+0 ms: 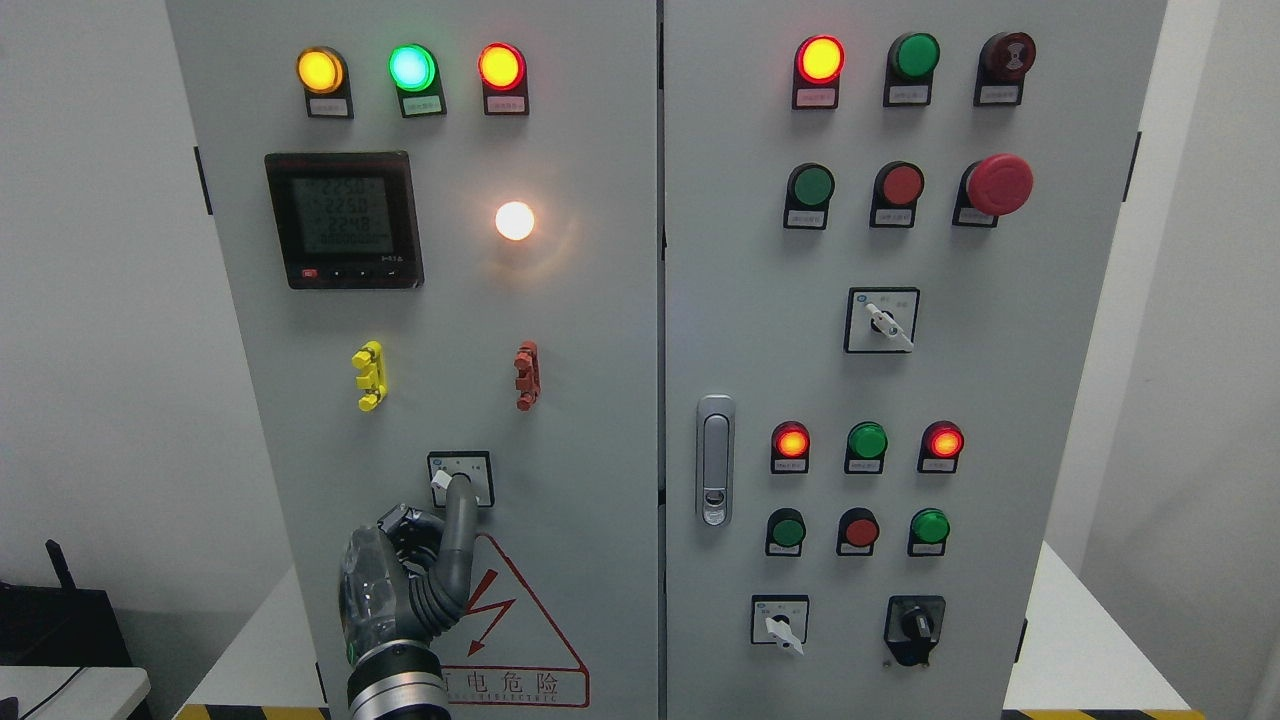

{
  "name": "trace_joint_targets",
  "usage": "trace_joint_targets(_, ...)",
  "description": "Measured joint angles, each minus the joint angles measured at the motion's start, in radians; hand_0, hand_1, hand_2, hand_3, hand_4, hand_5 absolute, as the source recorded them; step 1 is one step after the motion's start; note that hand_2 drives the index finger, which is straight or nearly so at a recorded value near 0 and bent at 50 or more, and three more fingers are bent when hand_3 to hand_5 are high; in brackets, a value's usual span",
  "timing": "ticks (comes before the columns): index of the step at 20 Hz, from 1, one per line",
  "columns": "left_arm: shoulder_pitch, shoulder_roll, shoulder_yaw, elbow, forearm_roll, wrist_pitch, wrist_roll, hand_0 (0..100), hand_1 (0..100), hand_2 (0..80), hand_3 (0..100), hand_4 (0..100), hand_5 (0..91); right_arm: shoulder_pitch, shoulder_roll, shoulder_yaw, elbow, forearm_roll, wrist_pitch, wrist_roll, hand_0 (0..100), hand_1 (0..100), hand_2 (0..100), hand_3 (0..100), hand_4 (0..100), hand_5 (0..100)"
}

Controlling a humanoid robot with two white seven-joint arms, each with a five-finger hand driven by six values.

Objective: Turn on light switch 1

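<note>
A small rotary switch [460, 478] with a white lever sits low on the left cabinet door [600, 400]. My left hand [420, 570] rises from the bottom edge just below it. Its grey index finger [458, 520] is stretched upward with the tip on the switch knob, covering the knob's middle. The other fingers are curled against the palm and hold nothing. The white lever points to the upper left of the fingertip. Higher on the same door a round white lamp [515, 220] glows. My right hand is out of the picture.
Yellow, green and red lamps [410, 67] are lit above a digital meter [343, 220]. Yellow [369, 375] and red [526, 375] clips sit mid-door. The right door carries buttons, an emergency stop [997, 184], more rotary switches [881, 320] and a latch handle [714, 460].
</note>
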Motion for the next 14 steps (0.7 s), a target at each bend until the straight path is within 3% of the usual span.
trace_joint_targets(6,0.064,0.006,0.012,-0.018,0.000,-0.104,-0.011,20,26,72.6,91,91,77.1,0.000,0.000,0.000,0.000,0.000,0.000,0.000,12,39,0,0,0,0)
trace_joint_targets(10,0.132,0.009,0.047,-0.025,0.000,-0.260,-0.105,19,26,69.9,94,90,65.8,0.000,0.000,0.000,0.000,0.000,0.000,0.000,12,39,0,0,0,0)
trace_joint_targets(14,0.257,0.011,0.118,-0.025,0.001,-0.466,-0.216,18,24,61.2,91,87,61.4,0.000,0.000,0.000,0.000,0.000,0.000,0.000,12,39,0,0,0,0)
